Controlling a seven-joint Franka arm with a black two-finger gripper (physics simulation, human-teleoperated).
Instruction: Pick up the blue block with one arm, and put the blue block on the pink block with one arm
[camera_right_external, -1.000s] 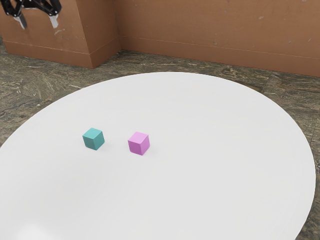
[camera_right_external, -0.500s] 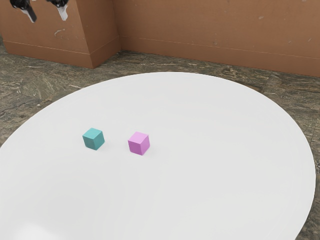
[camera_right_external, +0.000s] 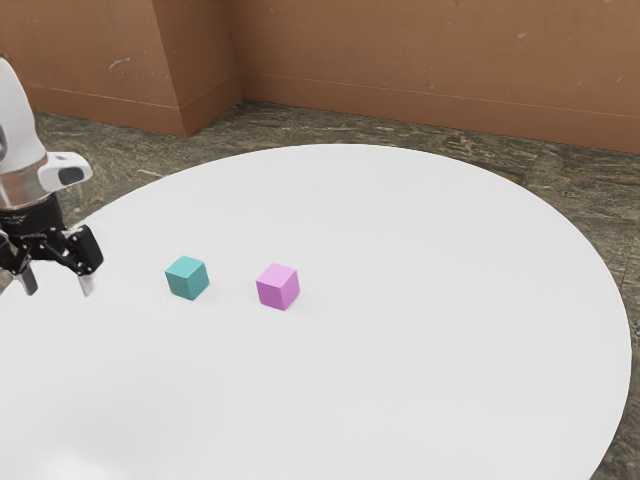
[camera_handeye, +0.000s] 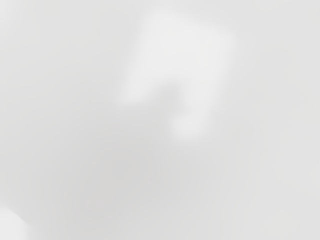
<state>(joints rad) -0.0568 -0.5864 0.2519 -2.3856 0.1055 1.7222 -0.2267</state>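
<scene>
A teal-blue block (camera_right_external: 187, 277) rests on the round white table (camera_right_external: 400, 300), left of centre. Close to its right in the exterior view sits a pink block (camera_right_external: 278, 286), apart from it. My black gripper (camera_right_external: 56, 283) hangs low over the table's left edge, well to the exterior view's left of the blue block. Its two fingers point down, spread apart, with nothing between them. The wrist view looks at blank white table surface (camera_handeye: 160, 150) with a faint bright patch.
Brown walls (camera_right_external: 420, 60) with a jutting corner stand behind the table on a dark stone floor (camera_right_external: 120, 160). The white arm (camera_right_external: 15, 130) comes down at the exterior view's far left.
My gripper has dropped from high at the exterior view's upper left to just above the table's left edge. The blocks have not moved.
</scene>
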